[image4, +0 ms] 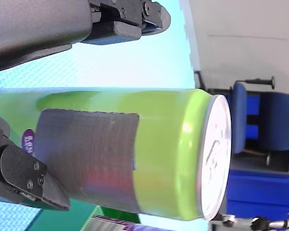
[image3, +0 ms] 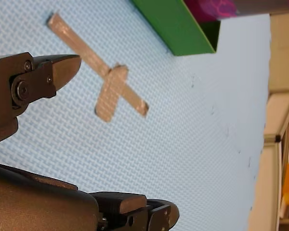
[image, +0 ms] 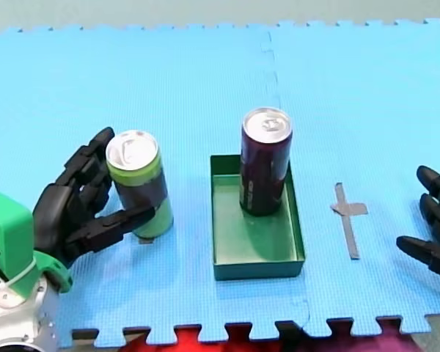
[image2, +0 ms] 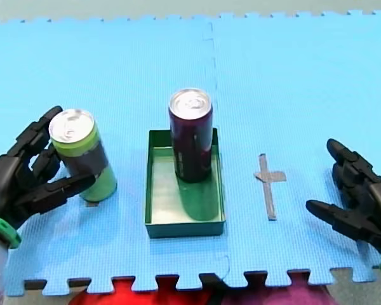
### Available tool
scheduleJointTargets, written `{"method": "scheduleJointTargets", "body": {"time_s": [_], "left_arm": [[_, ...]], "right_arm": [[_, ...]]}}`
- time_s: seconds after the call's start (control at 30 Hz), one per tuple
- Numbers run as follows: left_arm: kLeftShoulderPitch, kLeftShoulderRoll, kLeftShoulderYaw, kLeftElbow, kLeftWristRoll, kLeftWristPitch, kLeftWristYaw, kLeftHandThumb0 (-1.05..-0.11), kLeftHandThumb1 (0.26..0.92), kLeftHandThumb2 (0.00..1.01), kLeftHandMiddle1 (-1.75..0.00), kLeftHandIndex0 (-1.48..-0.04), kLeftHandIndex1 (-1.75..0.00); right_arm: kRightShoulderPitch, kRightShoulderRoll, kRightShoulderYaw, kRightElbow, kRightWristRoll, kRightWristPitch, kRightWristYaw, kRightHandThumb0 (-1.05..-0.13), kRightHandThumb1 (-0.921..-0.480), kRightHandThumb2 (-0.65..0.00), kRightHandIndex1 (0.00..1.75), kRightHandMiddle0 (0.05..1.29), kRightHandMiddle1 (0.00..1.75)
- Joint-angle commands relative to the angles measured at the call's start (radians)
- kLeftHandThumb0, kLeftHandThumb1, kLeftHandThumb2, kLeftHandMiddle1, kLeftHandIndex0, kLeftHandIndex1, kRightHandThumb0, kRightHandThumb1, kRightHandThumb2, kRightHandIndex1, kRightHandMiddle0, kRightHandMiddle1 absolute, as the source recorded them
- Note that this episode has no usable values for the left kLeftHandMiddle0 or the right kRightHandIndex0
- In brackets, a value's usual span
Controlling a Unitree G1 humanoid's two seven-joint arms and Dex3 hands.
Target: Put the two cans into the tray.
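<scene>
Blue mat [image: 205,88] is carrying everything. Green tray [image2: 184,229] is sitting at its centre. Left hand [image: 84,209] is open around the green can [image: 139,183] left of the tray, thumb across the front, fingers behind. The can is leaning slightly, outside the tray. Purple can [image: 264,165] is standing upright in the tray's far end. Right hand [image2: 359,200] is holding nothing, right of a tape cross [image: 347,220].

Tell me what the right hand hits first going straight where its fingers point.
The right hand would likely pass over the flat tape cross and meet the tray first; depth is unclear.
</scene>
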Motion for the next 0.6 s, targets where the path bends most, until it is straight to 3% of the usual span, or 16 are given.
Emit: {"method": "scheduleJointTargets", "body": {"time_s": [0.0,0.47,0.53,0.57], "left_arm": [[-0.001,0.002,0.006,-0.002,-0.004,0.003,-0.001,-0.757,0.588,0.00,0.00,-0.14,0.00],[0.001,0.005,0.012,0.002,-0.006,0.026,-0.020,-0.675,0.577,0.00,0.00,-0.13,0.00],[0.005,0.013,0.004,-0.009,-0.001,0.047,-0.032,-0.720,0.585,0.00,0.00,-0.13,0.00],[0.008,0.017,0.000,-0.017,0.002,0.058,-0.041,-0.808,0.605,0.01,0.00,-0.12,0.00]], "right_arm": [[0.008,-0.006,-0.003,0.009,-0.001,0.010,0.002,-1.008,-0.835,0.000,0.01,0.20,0.00],[0.012,-0.006,-0.006,0.017,-0.003,0.000,0.003,-1.013,-0.844,-0.002,0.00,0.20,0.00],[0.012,-0.006,-0.006,0.018,-0.004,-0.002,0.002,-1.016,-0.845,-0.002,0.00,0.20,0.00],[0.012,-0.006,-0.006,0.019,-0.005,-0.003,0.002,-1.018,-0.845,-0.002,0.00,0.20,0.00]]}}
